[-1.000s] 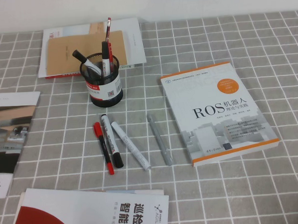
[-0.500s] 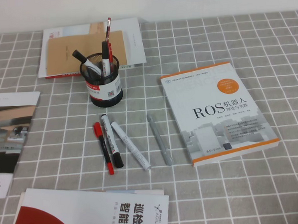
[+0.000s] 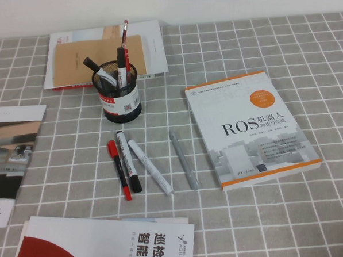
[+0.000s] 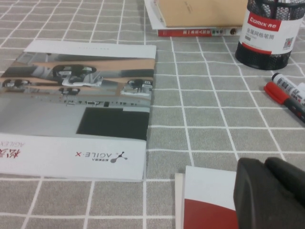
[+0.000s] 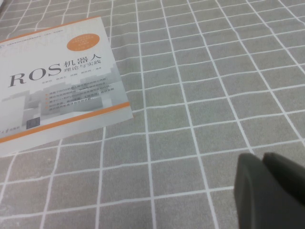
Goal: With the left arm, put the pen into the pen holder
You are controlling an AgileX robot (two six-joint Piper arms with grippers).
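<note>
The slim red pen (image 3: 119, 168) lies on the checked cloth in front of the black mesh pen holder (image 3: 120, 92), leftmost in a row of pens. The holder stands upright with markers in it. In the left wrist view the pen's red cap (image 4: 276, 90) and the holder (image 4: 269, 33) show far ahead of my left gripper (image 4: 264, 163), which is shut and empty, low over a red-and-white booklet. My right gripper (image 5: 261, 157) is shut and empty over bare cloth. Only bits of both arms show at the bottom edge of the high view.
Next to the pen lie a black-capped white marker (image 3: 129, 160), a white marker (image 3: 150, 167) and a grey pen (image 3: 183, 159). A ROS book (image 3: 252, 127) lies right, a brochure (image 3: 11, 148) left, a booklet (image 3: 108, 247) in front, a tan notebook (image 3: 99, 57) behind the holder.
</note>
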